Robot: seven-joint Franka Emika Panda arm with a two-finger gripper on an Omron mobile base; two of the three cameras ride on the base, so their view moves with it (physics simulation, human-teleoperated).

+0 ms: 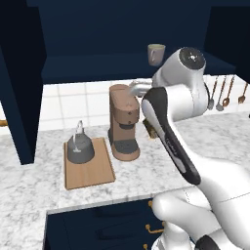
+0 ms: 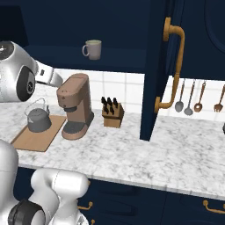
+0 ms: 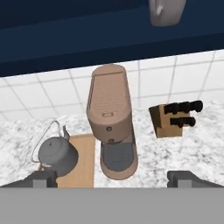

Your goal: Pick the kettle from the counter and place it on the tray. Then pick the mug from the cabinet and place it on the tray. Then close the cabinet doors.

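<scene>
Mug (image 3: 166,11) seemingly far above pincer (image 3: 112,178)

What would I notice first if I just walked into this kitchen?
Probably the tall brown coffee machine standing in the middle of the marble counter. Just left of it, the dark grey kettle sits on the wooden tray. Above them, a small mug stands alone on the shelf of the open navy cabinet.

I see a brown coffee machine (image 2: 75,105) upright, a wooden knife block (image 2: 112,113) at its three o'clock, utensils (image 2: 197,97) hanging beyond.
</scene>
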